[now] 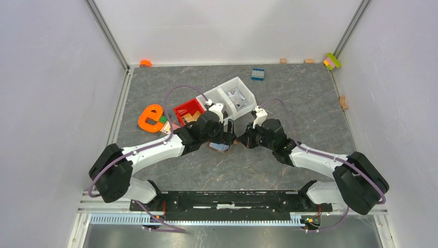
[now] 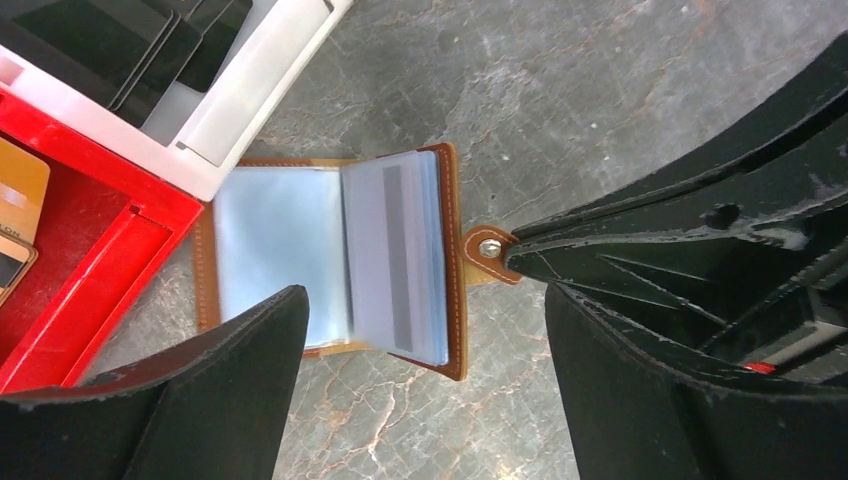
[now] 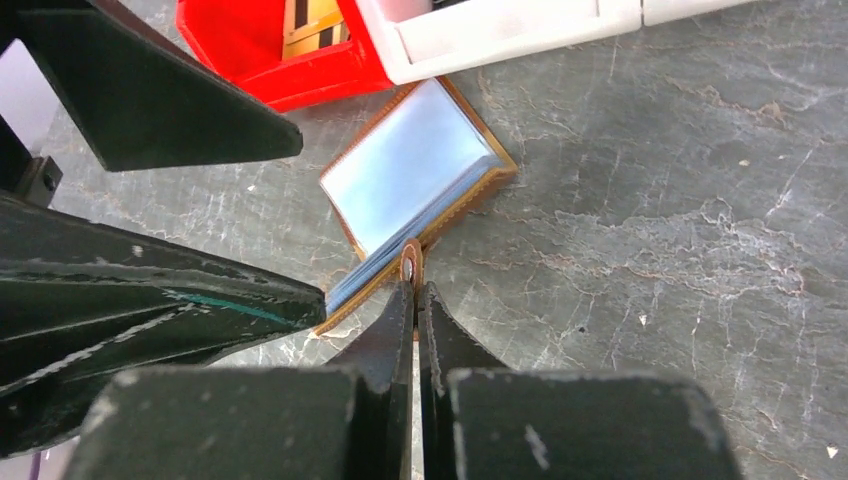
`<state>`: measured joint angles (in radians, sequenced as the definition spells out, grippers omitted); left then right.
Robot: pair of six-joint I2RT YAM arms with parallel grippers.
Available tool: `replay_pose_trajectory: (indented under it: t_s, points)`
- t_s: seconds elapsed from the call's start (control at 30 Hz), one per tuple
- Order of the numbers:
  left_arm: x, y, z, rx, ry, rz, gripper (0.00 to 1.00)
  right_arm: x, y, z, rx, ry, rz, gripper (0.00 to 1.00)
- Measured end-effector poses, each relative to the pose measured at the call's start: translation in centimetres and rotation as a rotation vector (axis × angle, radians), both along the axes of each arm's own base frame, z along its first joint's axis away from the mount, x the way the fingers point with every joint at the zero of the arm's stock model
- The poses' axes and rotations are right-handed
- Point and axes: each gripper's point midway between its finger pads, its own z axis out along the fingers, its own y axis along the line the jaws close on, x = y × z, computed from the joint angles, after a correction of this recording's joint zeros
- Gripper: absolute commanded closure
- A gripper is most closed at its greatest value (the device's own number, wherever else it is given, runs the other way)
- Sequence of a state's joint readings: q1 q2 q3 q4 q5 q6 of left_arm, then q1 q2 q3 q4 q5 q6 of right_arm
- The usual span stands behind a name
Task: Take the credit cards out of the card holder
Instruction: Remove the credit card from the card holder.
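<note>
The brown card holder lies open on the stone table, its clear sleeves showing. A pale silvery credit card with a grey stripe sits in the right-hand sleeves. My right gripper is shut on the holder's strap tab, pinning it from the right. My left gripper hangs wide open just above the card holder, one finger on each side and nothing between them. An orange-tan credit card lies in the red bin. In the top view both grippers meet over the card holder.
A red bin touches the holder's far left edge, and white bins stand behind it; one holds dark cards. An orange ring-shaped object lies to the left and a blue brick at the back.
</note>
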<state>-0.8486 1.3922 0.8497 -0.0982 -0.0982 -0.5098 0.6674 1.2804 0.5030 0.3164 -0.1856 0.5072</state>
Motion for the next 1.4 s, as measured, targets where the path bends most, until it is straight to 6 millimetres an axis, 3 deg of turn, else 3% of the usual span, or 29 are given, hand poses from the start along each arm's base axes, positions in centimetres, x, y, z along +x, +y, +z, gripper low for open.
replay_pose_trajectory:
  t_s: [0.2,0.5,0.77,0.9,1.2,1.33,1.37,1.4]
  points:
    - [0.2,-0.1,-2.9,0.109,0.071,-0.015,0.23,0.2,-0.5,-1.9,-0.032,0.035,-0.034,1.00]
    - [0.4,-0.1,-3.1,0.139,0.073,-0.033,0.40,0.6,-2.0,-1.8,-0.097,-0.002,-0.075,1.00]
    - [0.0,-0.8,-3.6,0.144,0.096,-0.075,0.36,0.6,-2.3,-1.4,-0.107,-0.024,-0.076,1.00]
    - [-0.2,-1.3,-4.2,0.161,0.115,-0.101,0.42,0.4,-2.1,-1.6,-0.106,-0.012,-0.061,1.00]
    - [-0.2,-1.3,-5.7,0.229,0.153,-0.115,0.78,0.2,-2.0,-2.1,-0.110,0.003,-0.048,1.00]
    - [-0.2,-1.1,-5.9,0.248,0.161,-0.113,0.80,0.2,-2.1,-1.8,-0.109,-0.005,-0.053,1.00]
    - [-0.2,-1.0,-5.9,0.250,0.160,-0.111,0.74,0.2,-2.1,-1.6,-0.109,-0.010,-0.055,1.00]
    - [-0.2,-1.0,-5.9,0.251,0.159,-0.110,0.62,0.3,-2.1,-1.5,-0.107,-0.014,-0.056,1.00]
